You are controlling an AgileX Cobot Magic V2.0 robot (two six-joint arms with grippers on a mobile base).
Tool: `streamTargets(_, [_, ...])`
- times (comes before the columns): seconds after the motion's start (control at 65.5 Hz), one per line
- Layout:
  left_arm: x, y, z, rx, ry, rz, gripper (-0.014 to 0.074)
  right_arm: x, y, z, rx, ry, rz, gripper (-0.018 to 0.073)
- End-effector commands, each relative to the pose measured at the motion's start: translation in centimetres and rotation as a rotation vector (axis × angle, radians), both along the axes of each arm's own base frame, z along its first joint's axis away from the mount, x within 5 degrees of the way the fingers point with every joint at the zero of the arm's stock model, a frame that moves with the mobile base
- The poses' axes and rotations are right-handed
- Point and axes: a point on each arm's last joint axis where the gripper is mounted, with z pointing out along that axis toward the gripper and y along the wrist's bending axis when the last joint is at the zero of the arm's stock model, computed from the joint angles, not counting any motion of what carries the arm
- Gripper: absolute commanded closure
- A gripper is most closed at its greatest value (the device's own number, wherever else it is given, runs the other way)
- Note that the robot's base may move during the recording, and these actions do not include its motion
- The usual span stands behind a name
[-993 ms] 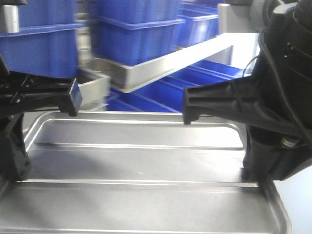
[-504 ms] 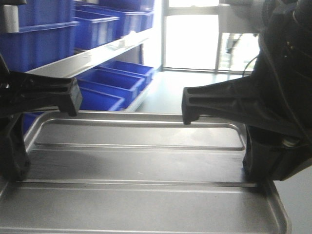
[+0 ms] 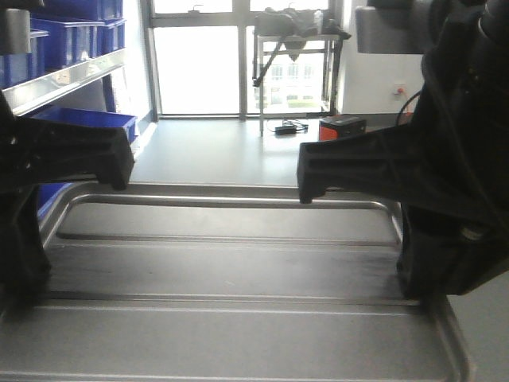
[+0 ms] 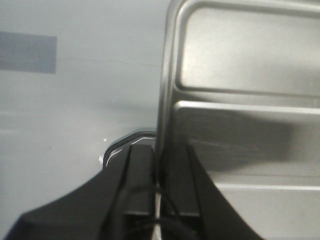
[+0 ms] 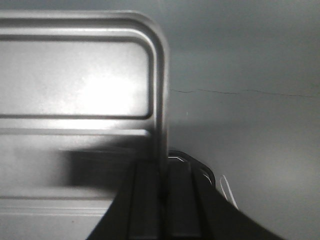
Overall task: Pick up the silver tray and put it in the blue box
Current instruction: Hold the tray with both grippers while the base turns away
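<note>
Tall bright windows (image 3: 199,64) close off the far end of the room, and a pale grey floor (image 3: 223,151) runs back towards them. Along the left wall a metal shelf (image 3: 64,79) carries blue crates (image 3: 75,40), with another one below it. I cannot tell whether any of these is the box meant for the tray. In front of the windows stands a metal-legged table (image 3: 294,48) with dark gear on top. A small orange case (image 3: 342,126) sits on the floor beside its legs. Closest to me, the silver tray (image 3: 238,270) fills the lower part of the front view. It is held level between the two arms, its two long ridges running from side to side, and the wrist views show bare floor beneath its edges. The left fingers (image 4: 140,175) are clamped on the tray's left rim, one outside and one inside the lip. The right fingers (image 5: 145,200) pinch the right rim the same way, just behind the rounded corner.
</note>
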Motion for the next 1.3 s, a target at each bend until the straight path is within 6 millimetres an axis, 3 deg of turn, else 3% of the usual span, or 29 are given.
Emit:
streamTargets(0.0, [-0.03, -0.80, 1.61, -0.115, -0.052, -0.020, 0.0610, 0.35, 0.69, 1.59, 0.088, -0.075, 0.042, 0.0506])
streamTargets(1.283, [-0.03, -0.80, 1.61, -0.115, -0.052, -0.020, 0.0610, 0.35, 0.69, 1.59, 0.088, -0.075, 0.042, 0.0506])
